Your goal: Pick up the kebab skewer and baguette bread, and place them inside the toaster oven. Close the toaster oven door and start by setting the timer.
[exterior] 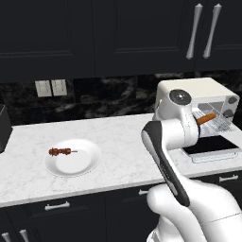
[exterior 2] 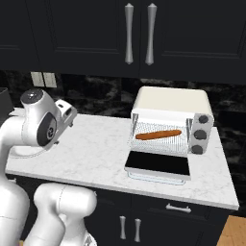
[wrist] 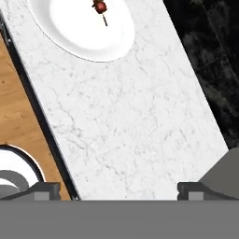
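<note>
— Red-brown meat chunks on a thin stick: the kebab skewer (exterior: 62, 151) lies on the round white plate (exterior: 87, 163); the orange-brown baguette bread (exterior 2: 158, 135) already rests inside the cream toaster oven (exterior 2: 172, 104).

— Light, probably slippery. With the gripper (wrist: 119, 189) jaws spread wide and empty, I'd pinch across the chunks, not the stick.

Counter (exterior: 118, 142) veined marble; plate (exterior: 85, 163) glossy white; oven rack (exterior 2: 158, 139) wire.

One kebab skewer (exterior: 62, 151) lies on one white plate (exterior: 84, 165) near the worktop's (exterior: 123, 156) left end. One baguette bread (exterior 2: 158, 135) lies in one toaster oven (exterior 2: 171, 103) at the right end. Two wall outlets (exterior: 51, 88). Two long cabinet handles (exterior 2: 140, 33).
</note>
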